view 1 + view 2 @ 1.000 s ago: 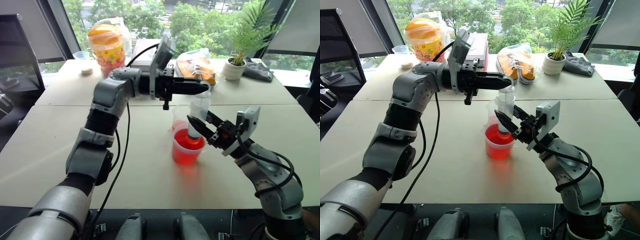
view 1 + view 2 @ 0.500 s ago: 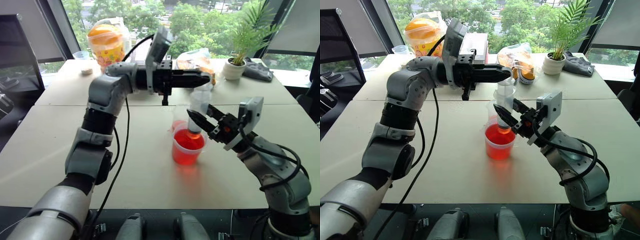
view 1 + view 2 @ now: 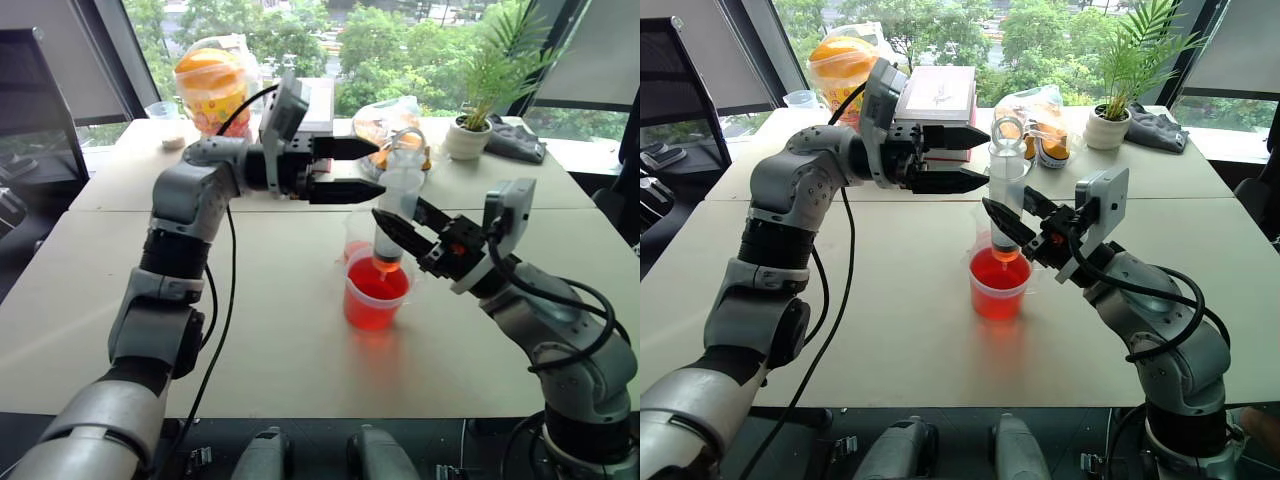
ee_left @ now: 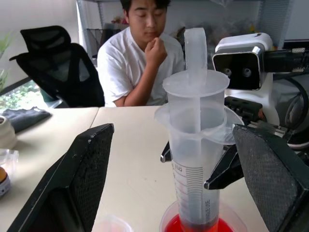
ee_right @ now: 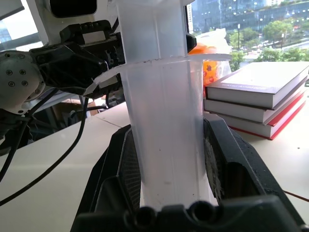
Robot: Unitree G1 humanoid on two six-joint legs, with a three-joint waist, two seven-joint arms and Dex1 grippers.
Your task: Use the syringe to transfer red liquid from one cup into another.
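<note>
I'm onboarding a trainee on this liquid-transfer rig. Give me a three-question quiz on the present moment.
1. True or false: the right gripper is shut on the syringe.
2. Over which container is the syringe's tip: A) the potted plant, B) the wider cup of red liquid, C) the stacked books?
3. How do the left gripper's jaws stand?

Key: 1 true; 2 B; 3 open, fingers spread either side of the plunger, not gripping.

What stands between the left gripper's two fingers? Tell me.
The syringe stands upright in the gap between the left gripper's open fingers, untouched by them, its tip over the cup of red liquid. The left wrist view shows it.
</note>
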